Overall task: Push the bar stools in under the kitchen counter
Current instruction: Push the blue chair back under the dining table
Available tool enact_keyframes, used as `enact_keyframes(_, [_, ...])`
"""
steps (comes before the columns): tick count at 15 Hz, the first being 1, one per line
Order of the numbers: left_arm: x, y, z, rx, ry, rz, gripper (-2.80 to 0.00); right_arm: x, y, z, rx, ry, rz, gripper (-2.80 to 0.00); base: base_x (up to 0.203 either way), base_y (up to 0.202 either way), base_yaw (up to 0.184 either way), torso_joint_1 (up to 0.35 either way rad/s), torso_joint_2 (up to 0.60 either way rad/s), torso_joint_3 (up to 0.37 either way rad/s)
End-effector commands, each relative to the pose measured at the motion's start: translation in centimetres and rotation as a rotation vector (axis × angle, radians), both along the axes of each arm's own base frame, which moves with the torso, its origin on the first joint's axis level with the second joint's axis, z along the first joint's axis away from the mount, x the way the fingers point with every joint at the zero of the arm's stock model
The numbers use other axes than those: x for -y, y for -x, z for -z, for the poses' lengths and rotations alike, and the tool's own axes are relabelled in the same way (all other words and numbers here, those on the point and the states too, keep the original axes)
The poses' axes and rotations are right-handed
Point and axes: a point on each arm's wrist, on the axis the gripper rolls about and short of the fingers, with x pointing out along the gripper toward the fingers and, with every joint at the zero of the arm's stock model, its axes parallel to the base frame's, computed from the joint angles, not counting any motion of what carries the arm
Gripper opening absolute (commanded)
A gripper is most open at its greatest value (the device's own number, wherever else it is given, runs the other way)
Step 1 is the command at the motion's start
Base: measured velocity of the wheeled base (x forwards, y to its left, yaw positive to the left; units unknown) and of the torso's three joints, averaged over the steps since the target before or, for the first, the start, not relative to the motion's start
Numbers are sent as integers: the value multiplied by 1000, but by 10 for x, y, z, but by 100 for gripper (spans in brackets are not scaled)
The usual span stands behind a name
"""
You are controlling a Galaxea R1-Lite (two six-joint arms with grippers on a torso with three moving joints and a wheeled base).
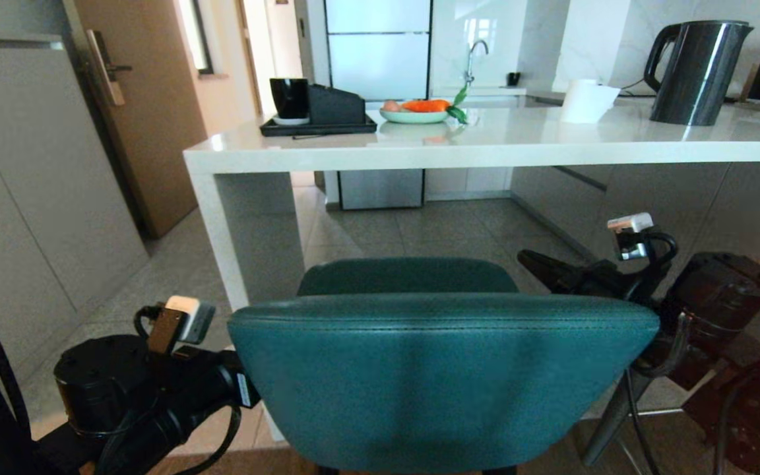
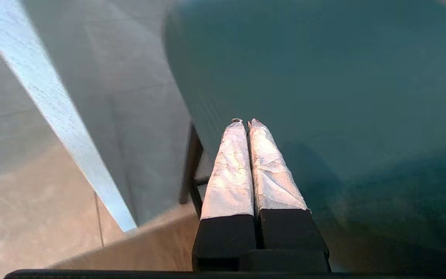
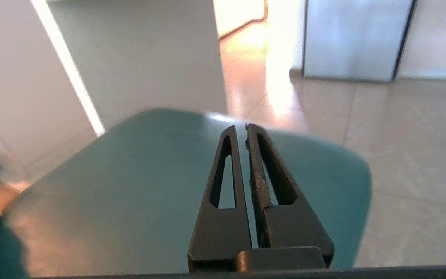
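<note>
We are standing right behind the teal stool (image 1: 443,376), whose curved back is filling the lower middle of the head view, with its seat (image 1: 406,276) just beyond and the bench (image 1: 485,148) farther ahead. The seat is not yet under the slab; open floor is lying between its front edge and the bench's white side panel (image 1: 251,231), which is standing ahead and to the stool's left.

Our left tool (image 2: 246,124) is clenched on nothing, its wrapped fingers pressed together, sitting at the back's left edge; whether it is touching the leather we cannot tell. Our right tool (image 3: 242,130) is also clenched and empty, reaching over the seat past the back's right end.

The relation that matters: the stool is lying between our two arms, its wide back running crosswise, and the gap under the bench is lying straight ahead. We are judging that a level forward push, shared evenly, is what is called for, keeping the stool clear of the panel.
</note>
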Motion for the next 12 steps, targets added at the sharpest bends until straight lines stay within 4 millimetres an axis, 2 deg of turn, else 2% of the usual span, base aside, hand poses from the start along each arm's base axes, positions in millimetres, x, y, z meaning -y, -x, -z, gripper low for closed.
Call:
enact_keyframes(1, [4, 2, 4, -18, -13, 7, -280, 15, -3, 13, -43, 16, 55, -280, 0, 0, 0, 0, 0, 0])
enact_keyframes(3, [5, -1, 4, -17, -12, 9, -280, 19, 1, 11, -43, 18, 65, -280, 0, 0, 0, 0, 0, 0])
enact_keyframes(6, [3, -2, 4, -15, -11, -3, -280, 36, 11, 8, -50, 17, 116, -280, 0, 0, 0, 0, 0, 0])
enact_keyframes(10, [0, -4, 3, -12, -10, -18, -280, 58, 34, 8, -76, 20, 182, -280, 0, 0, 0, 0, 0, 0])
enact_keyframes(12, [-3, -4, 3, -12, -9, -29, -280, 66, 44, 1, -56, 9, 210, -280, 0, 0, 0, 0, 0, 0])
